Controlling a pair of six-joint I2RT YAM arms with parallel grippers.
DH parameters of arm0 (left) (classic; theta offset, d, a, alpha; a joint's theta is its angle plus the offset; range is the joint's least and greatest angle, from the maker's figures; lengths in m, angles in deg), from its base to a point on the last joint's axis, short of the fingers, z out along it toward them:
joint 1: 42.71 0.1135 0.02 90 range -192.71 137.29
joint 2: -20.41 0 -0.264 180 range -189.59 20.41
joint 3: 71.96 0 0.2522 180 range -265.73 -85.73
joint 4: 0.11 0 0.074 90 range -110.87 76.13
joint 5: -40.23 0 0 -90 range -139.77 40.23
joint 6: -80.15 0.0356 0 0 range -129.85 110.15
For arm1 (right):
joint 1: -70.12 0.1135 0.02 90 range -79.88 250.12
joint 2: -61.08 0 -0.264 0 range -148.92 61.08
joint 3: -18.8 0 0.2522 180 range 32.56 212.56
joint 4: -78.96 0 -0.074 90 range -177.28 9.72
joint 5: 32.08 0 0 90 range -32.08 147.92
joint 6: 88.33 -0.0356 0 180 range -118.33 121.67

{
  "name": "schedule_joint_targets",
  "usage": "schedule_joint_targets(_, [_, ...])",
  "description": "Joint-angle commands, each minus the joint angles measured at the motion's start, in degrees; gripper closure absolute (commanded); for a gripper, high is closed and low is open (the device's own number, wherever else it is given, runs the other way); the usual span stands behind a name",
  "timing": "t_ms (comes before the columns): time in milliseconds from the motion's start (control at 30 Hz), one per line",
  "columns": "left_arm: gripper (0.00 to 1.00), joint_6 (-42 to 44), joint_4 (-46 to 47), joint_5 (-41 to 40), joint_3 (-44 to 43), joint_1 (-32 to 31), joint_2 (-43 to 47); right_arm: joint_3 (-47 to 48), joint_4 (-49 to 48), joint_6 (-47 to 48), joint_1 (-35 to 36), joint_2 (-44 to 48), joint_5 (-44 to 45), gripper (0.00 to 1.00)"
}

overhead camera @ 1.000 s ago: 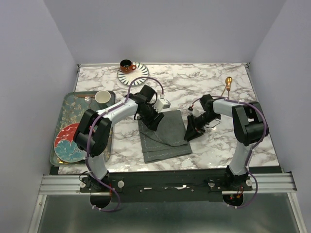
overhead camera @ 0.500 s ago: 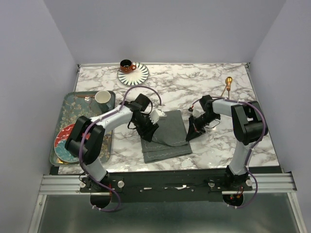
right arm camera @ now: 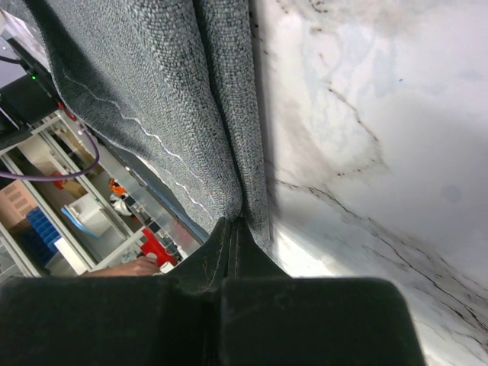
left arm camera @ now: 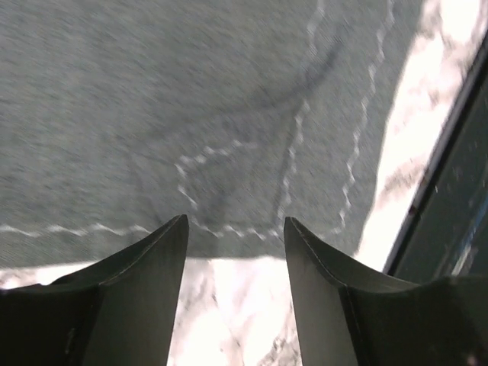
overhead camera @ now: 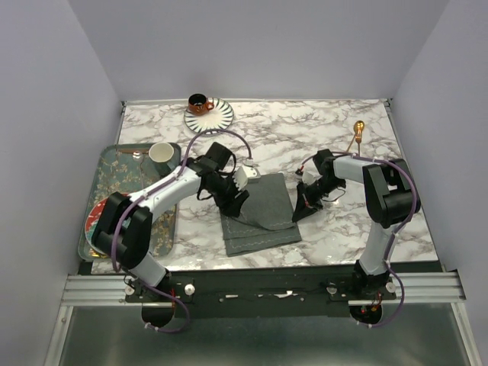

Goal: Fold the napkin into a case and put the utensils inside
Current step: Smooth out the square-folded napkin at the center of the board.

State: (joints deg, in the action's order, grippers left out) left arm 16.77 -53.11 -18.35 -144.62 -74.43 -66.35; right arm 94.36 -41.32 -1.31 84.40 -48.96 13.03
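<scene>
One napkin (overhead camera: 263, 225), seemingly at least two utensils

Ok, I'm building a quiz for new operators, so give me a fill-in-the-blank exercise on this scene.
The right gripper is ____ on the napkin.
The left gripper, over the napkin, has its jaws ____.
The orange cup sits on a striped ____.
The white cup stands on the patterned ____.
Missing: shut, open, saucer, tray.

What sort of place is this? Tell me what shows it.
Probably a robot lab cell staged as a dining table: plain walls around a marble tabletop, arms bolted to a metal rail, a napkin and a cup on its saucer.
</scene>
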Motion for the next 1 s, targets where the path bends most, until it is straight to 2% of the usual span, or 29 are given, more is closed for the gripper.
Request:
schedule_joint_targets(0, [0.34,-7.88,5.49,-1.36,-7.01,1.14,-7.97,1.39,-0.16,0.26,0.31,-0.79,1.55,0.99])
schedule_joint_targets(100, [0.32,-8.33,4.44,-0.66,-10.1,1.14,-12.11,1.48,-0.34,0.26,0.31,-0.7,1.9,0.99])
schedule_joint_targets(233, [0.34,-5.88,2.43,0.48,-10.46,1.14,-15.19,1.57,-0.43,0.26,0.31,-0.88,1.9,0.99])
schedule_joint_targets(500, [0.39,1.51,-4.34,5.31,-7.03,1.14,-12.38,1.57,-0.51,0.26,0.31,-1.05,2.34,0.99])
schedule_joint_targets(700, [0.41,11.34,-5.49,7.34,0.61,1.05,-2.02,1.48,-0.6,0.0,0.31,-1.14,2.87,0.99])
schedule_joint_targets(867, [0.42,21.54,-7.25,1.91,7.03,0.87,5.71,1.74,-0.34,-0.09,0.31,-0.97,2.79,0.99])
schedule_joint_targets(967, [0.43,18.49,-2.61,-1.35,9.75,0.09,10.11,1.92,-0.25,-0.18,0.31,-0.79,2.52,0.99])
